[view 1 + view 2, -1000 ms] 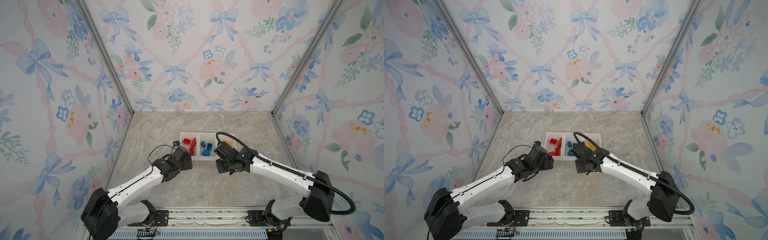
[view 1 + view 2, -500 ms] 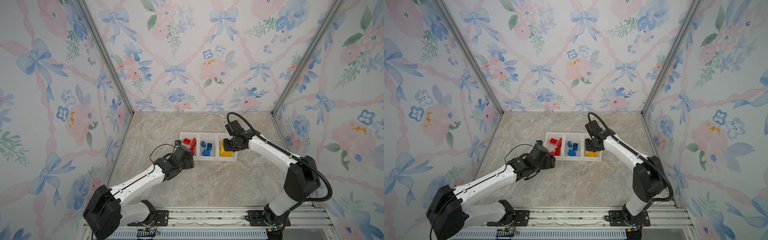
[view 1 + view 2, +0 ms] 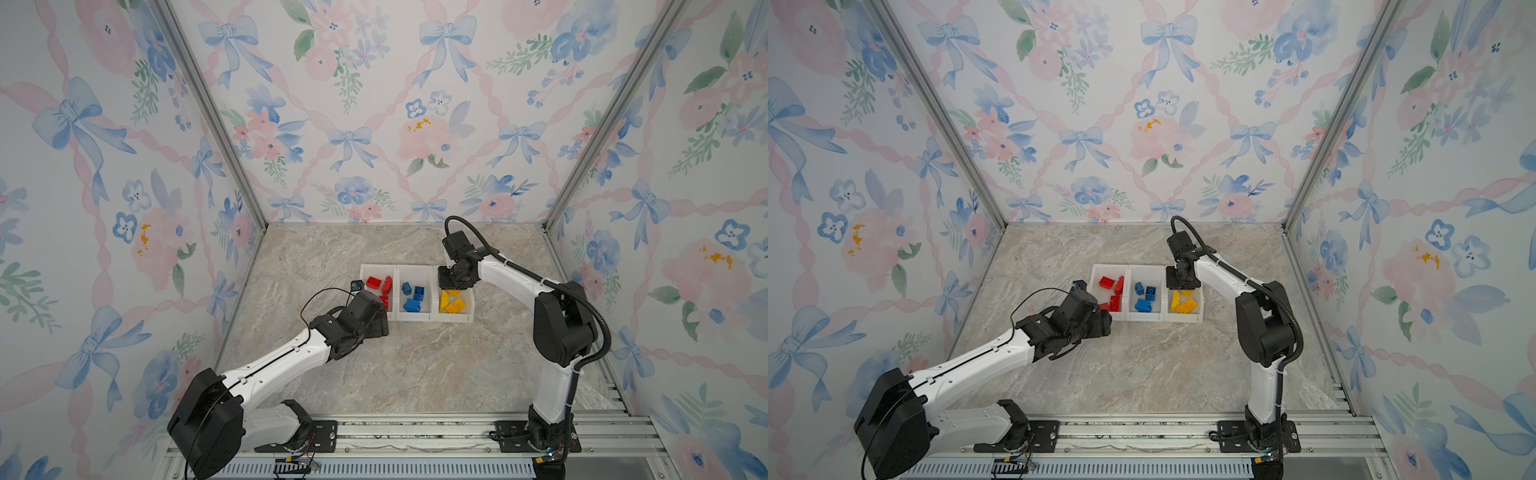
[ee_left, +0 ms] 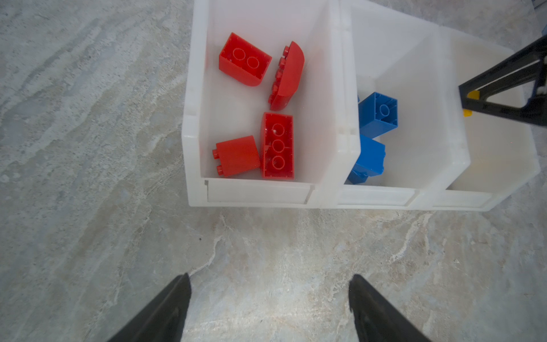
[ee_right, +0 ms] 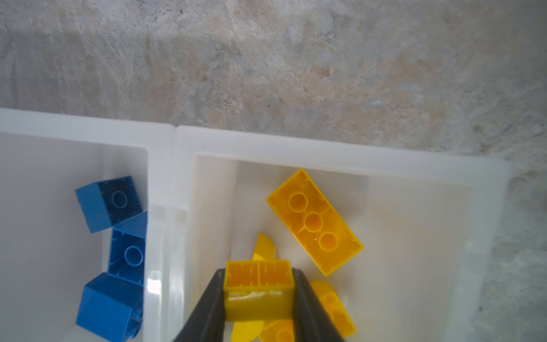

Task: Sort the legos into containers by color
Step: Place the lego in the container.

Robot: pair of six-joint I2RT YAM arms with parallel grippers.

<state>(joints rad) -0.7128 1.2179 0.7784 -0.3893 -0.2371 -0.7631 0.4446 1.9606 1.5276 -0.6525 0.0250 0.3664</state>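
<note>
The right hand (image 5: 258, 272) grasps a small yellow brick (image 5: 259, 299) between its two fingers. Under this hand is the end container (image 5: 340, 155) of the row, where more yellow legos (image 5: 313, 222) lie, and the middle container (image 5: 88, 124) just beside it has the blue legos (image 5: 109, 202). The left hand (image 4: 269, 277) is released, with its fingers wide apart above the counter (image 4: 88, 237), and just ahead of it stands the third container (image 4: 257, 192) with four red legos (image 4: 278, 146) inside.
</note>
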